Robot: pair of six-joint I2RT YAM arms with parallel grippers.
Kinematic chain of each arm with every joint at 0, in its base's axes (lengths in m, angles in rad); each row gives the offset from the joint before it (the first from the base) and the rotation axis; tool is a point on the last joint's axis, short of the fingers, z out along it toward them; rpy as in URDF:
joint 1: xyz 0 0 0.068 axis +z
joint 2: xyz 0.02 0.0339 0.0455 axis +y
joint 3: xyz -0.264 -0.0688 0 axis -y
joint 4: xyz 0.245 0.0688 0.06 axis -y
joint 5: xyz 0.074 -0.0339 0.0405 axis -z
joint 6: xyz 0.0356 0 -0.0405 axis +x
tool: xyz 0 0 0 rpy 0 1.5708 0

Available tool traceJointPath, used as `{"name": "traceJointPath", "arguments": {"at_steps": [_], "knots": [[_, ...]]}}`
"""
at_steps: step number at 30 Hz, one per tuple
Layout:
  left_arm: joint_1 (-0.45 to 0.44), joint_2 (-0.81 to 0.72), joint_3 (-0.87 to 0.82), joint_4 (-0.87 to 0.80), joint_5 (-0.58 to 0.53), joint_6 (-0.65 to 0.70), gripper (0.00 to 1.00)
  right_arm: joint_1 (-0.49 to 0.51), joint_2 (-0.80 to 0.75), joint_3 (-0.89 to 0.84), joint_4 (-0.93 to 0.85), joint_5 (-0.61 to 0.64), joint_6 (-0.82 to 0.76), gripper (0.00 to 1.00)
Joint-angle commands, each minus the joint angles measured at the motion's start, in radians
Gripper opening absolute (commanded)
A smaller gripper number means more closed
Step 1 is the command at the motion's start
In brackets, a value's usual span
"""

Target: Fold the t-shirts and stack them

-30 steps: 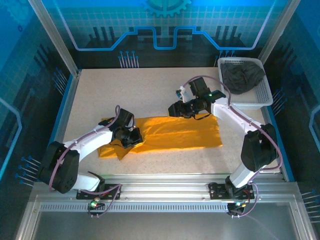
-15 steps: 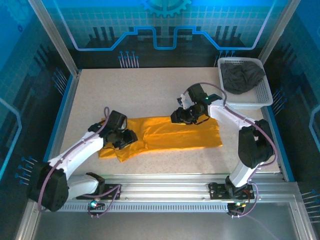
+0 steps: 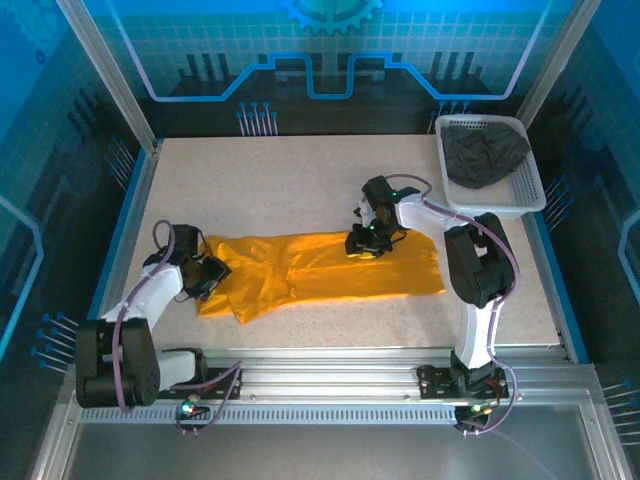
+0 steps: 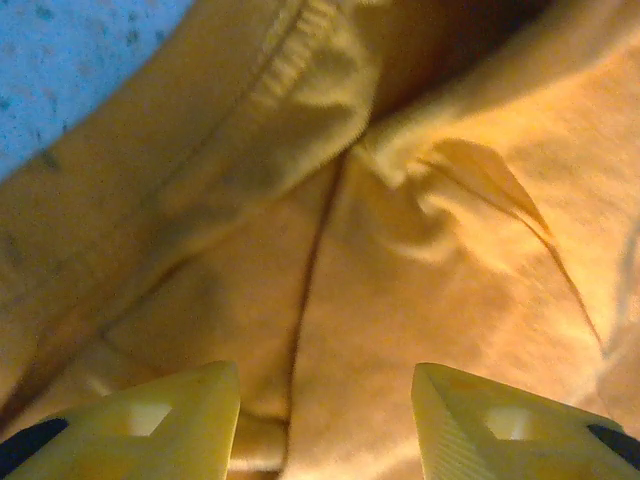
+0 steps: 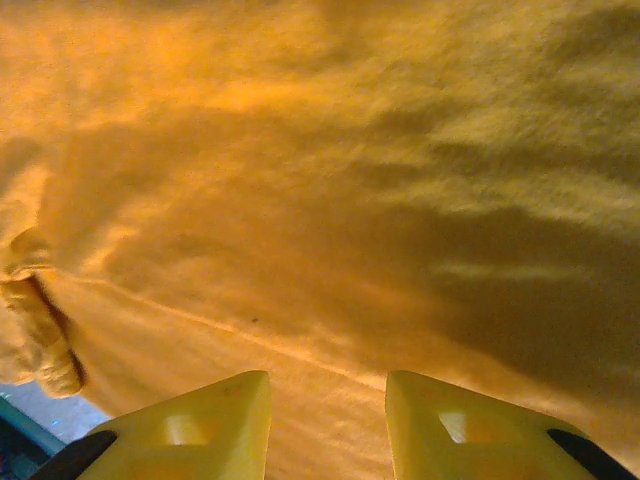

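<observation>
Watching the orange-yellow t-shirt (image 3: 330, 272) lying flat on the desk (image 3: 300, 180), its long axis running left to right. The left pincer (image 3: 204, 277) is hovering wide and empty over its left end. The right pincer (image 3: 361, 244) is hovering narrower, also empty, at its far edge.

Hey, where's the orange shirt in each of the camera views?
Top external: orange shirt spread flat mid-frame on the speckled table.
Left wrist: its wrinkled, seamed fabric spans centre and right.
Right wrist: its smoother fabric spans the upper frame.
Shared landmark: the table, top-left corner in left wrist, bottom-left in right wrist.
</observation>
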Motion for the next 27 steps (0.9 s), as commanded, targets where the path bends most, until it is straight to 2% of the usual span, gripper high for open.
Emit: {"name": "traceJointPath", "arguments": {"at_steps": [1, 8, 12, 16, 23, 27], "knots": [[0.035, 0.066, 0.031, 0.086, -0.017, 0.088, 0.48, -0.008, 0.016, 0.047, -0.058, 0.014, -0.015, 0.37], [0.037, 0.102, 0.000, 0.200, 0.057, 0.073, 0.43, -0.009, 0.016, 0.039, -0.059, 0.000, -0.014, 0.38], [0.027, 0.106, -0.017, 0.211, 0.091, 0.049, 0.39, -0.009, 0.021, 0.034, -0.055, -0.005, -0.012, 0.38], [0.013, 0.109, -0.039, 0.189, 0.079, 0.050, 0.36, -0.009, 0.029, 0.042, -0.055, -0.011, -0.007, 0.38], [0.009, 0.091, -0.039, 0.134, 0.002, 0.073, 0.37, -0.007, 0.028, 0.066, -0.062, -0.019, -0.007, 0.38], [-0.002, 0.106, -0.045, 0.167, 0.046, 0.063, 0.37, -0.007, 0.029, 0.068, -0.060, -0.023, -0.003, 0.38]]}}
